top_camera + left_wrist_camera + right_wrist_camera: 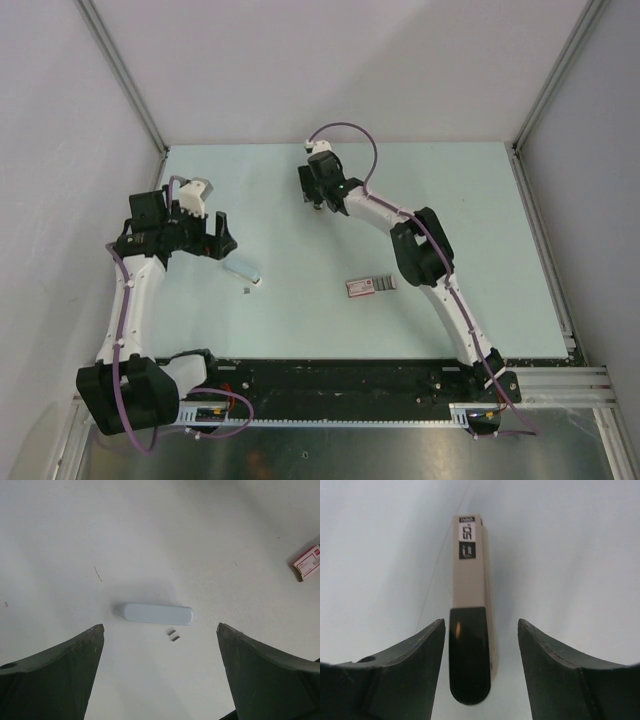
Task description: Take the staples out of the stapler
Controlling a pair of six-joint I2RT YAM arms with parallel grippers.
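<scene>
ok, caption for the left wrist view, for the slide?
Open left pincer over a pale blue rounded oblong, a short staple strip just clear of it, red-and-white box at frame edge.

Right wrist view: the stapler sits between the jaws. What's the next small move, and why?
Probably close the right jaws on the stapler. It lies lengthwise between them with a gap showing on each side, so nothing grips it yet, and a firm hold seems needed before unloading.

The left arm (125, 310) and right arm (455, 310) are white links with black joints. Purple cables (355, 130) loop behind the fingers (55, 680), which are dark, smooth wedges.
</scene>
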